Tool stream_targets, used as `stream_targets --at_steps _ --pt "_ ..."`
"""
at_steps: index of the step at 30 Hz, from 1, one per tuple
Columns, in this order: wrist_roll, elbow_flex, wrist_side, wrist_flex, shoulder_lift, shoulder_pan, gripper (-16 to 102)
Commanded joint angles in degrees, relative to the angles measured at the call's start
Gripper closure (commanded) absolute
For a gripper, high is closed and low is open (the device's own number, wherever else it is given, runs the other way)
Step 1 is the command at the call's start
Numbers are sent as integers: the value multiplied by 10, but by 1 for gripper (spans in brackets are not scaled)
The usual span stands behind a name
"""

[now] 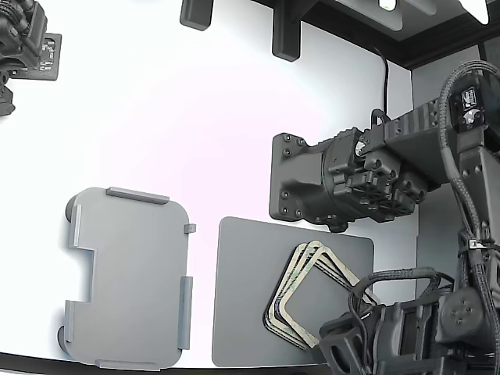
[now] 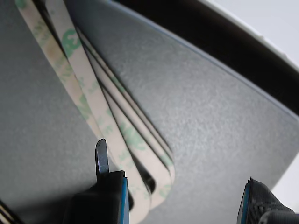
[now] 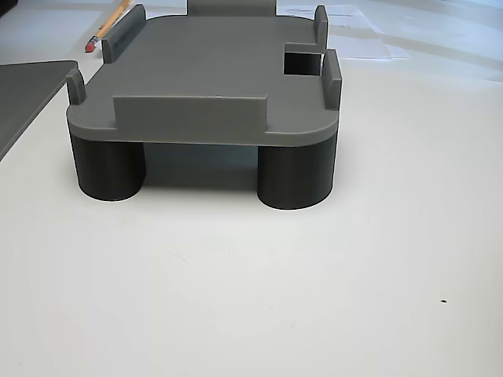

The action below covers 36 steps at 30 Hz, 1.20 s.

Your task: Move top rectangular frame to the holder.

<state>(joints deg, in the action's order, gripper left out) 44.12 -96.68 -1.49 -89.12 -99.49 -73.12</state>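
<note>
Several beige frames with green mottling lie fanned in a stack [image 1: 276, 306] on a dark grey mat [image 1: 250, 312]. The top rectangular frame [image 2: 80, 91] shows in the wrist view as the broadest band running to a rounded corner. My gripper [image 2: 176, 164] is open and low over the mat, with that corner of the stack between its two fingers [image 2: 103, 161]. The fingers do not visibly touch the frames. The holder [image 1: 129, 273], a light grey tray with raised lips, stands at the exterior view's left with nothing in it. The other view shows the holder [image 3: 204, 71] from the side on round feet.
A second arm with a dark square plate [image 1: 301, 183] hangs above the mat's far edge. My own arm's body [image 1: 406, 328] fills the exterior view's lower right. A pencil [image 3: 106, 27] lies behind the holder. Black brackets [image 1: 285, 35] stand at the table's back.
</note>
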Motion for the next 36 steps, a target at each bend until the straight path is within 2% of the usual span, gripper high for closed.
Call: stream_targets --at_steps 1,6,13,22,36 --pt "-11 37 -7 -4 16 2 -12" --pt "-35 57 -25 -4 41 -9 -6" --pt "-69 62 -36 9 60 -40 -5" --pt "-77 49 -28 31 63 -75 -6" --pt "-74 71 -3 22 99 -121 -6"
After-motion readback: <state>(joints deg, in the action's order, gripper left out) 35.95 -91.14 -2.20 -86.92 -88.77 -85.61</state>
